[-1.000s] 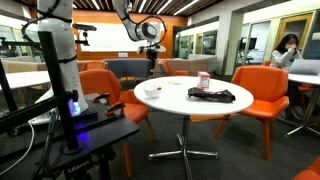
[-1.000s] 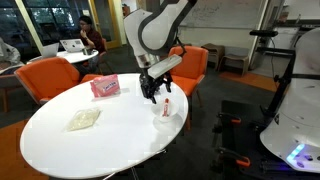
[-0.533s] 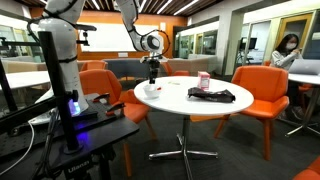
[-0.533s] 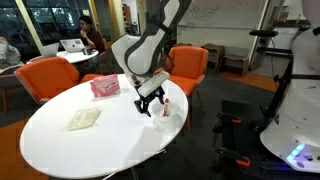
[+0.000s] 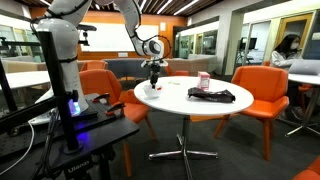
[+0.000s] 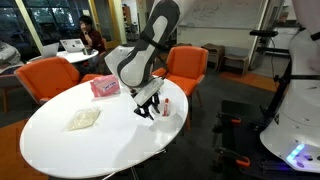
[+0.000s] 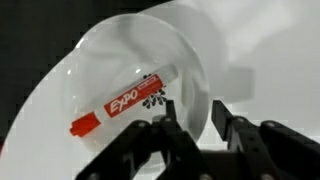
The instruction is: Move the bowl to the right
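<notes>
The bowl (image 7: 105, 60) is small, white and shallow, and a red Expo marker (image 7: 115, 103) lies inside it. It sits near the edge of the round white table (image 5: 190, 108), as both exterior views show: bowl (image 5: 152, 91), bowl (image 6: 165, 108). My gripper (image 7: 192, 106) is down at the bowl, one finger inside the rim and the other outside. The jaws have narrowed around the rim wall, with slivers of light still on both sides. The exterior views show the gripper (image 5: 153, 80) (image 6: 148, 107) low over the table edge.
A pink-and-white box (image 5: 204, 80) and a flat black object (image 5: 212, 96) lie further along the table. Orange chairs (image 5: 262, 90) (image 6: 185, 65) ring the table. The robot's stand (image 5: 62, 90) is close by. A person (image 6: 90, 38) sits at a far table.
The arm has come down from above the table edge to the bowl. The jaws have narrowed from wide open to a close straddle of the rim.
</notes>
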`<action>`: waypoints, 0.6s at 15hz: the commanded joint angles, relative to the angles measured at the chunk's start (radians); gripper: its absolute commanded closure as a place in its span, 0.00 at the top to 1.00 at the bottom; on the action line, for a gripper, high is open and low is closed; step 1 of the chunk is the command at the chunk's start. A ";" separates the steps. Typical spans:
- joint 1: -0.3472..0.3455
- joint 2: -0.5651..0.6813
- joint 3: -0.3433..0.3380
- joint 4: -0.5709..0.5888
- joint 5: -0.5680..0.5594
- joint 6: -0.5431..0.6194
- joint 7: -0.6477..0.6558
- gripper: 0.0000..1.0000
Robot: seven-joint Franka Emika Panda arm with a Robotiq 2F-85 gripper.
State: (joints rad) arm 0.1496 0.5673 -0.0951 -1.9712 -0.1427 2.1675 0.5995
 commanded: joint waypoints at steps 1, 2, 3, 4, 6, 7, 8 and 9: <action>0.027 0.008 -0.026 0.038 -0.017 -0.067 0.035 0.13; 0.027 0.007 -0.027 0.042 -0.017 -0.075 0.036 0.07; 0.024 0.005 -0.025 0.047 -0.013 -0.085 0.032 0.00; 0.023 0.006 -0.027 0.052 -0.013 -0.095 0.034 0.00; 0.019 0.007 -0.031 0.067 -0.013 -0.124 0.033 0.02; 0.018 0.006 -0.036 0.069 -0.017 -0.133 0.036 0.02; 0.017 0.004 -0.045 0.071 -0.023 -0.136 0.041 0.02; 0.014 0.000 -0.053 0.071 -0.025 -0.134 0.047 0.02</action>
State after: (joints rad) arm 0.1559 0.5708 -0.1256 -1.9243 -0.1440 2.0856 0.6001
